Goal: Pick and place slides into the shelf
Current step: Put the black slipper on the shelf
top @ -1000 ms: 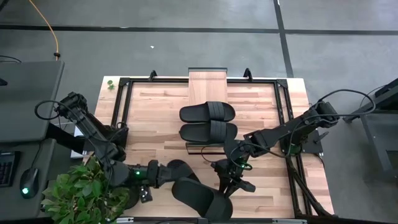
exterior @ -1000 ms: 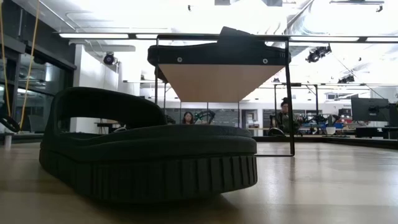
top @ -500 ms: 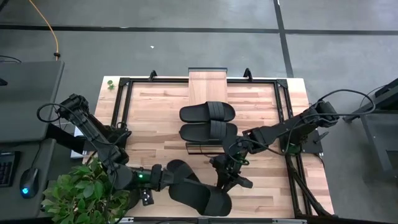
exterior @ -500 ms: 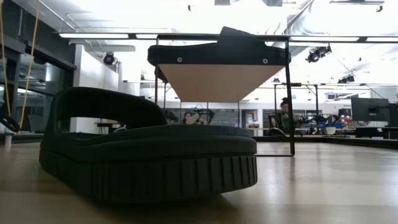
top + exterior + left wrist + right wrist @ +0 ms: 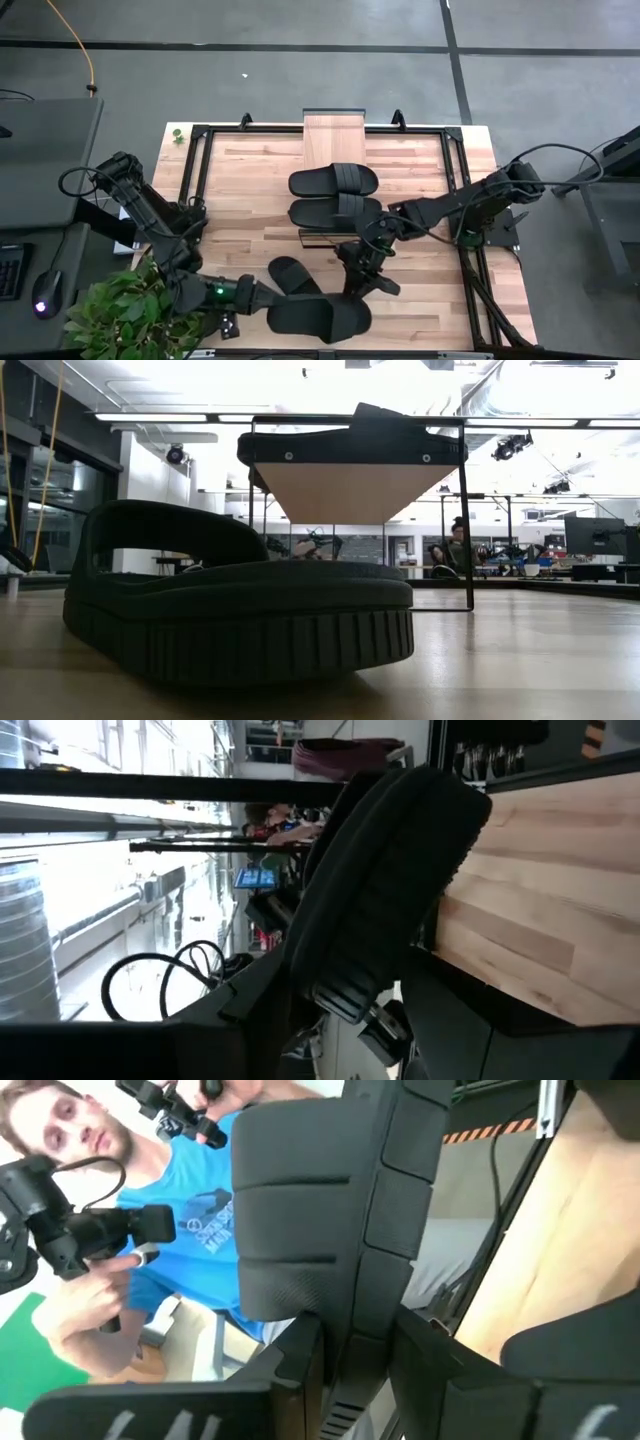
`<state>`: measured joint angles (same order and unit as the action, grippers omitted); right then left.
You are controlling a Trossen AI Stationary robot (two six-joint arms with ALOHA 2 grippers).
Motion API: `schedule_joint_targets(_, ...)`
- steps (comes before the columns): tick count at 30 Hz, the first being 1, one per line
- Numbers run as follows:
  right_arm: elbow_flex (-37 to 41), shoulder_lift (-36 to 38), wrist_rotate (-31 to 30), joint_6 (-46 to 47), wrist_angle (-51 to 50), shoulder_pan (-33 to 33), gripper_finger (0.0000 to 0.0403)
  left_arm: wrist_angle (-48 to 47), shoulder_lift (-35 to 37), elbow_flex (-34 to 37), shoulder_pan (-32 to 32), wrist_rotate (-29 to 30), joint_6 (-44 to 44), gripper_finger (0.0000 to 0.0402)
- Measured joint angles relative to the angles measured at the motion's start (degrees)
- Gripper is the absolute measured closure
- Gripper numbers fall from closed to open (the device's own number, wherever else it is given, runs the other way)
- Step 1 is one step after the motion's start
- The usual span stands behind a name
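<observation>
Slides: two [image 5: 333, 181] [image 5: 335, 211] sat on the shelf [image 5: 336, 130], two were left at the bench's [image 5: 250, 190] near edge. Left pincer [image 5: 262, 297] clamped the front slide [image 5: 320, 318]; right pincer [image 5: 358, 283] pinched it too. The wrist views showed those grips, plus a person [image 5: 150, 1210] holding controllers.

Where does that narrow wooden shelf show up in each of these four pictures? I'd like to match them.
High view: the shelf is at top centre, at the table's far edge.
Low view: shelf at upper centre, seen from below, behind a sandal.
Left wrist view: not in it.
Right wrist view: not in it.
Shared landmark: the wooden table.
</observation>
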<state>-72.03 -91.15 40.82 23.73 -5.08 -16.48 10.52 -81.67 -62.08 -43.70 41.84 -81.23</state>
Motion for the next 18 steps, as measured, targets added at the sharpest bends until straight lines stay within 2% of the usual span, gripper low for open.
schedule_joint_targets(12, 0.00, 0.02, -0.27, -0.11, -0.05, 0.82, 0.0330, -0.08, 0.00, 0.00, -1.77, 5.49, -0.96, 0.0231)
schedule_joint_targets(18, 0.00, 0.02, -0.23, 0.22, -0.38, 0.82, 0.0330, -4.10, -0.01, 0.01, -1.73, 3.59, -3.82, 0.0231)
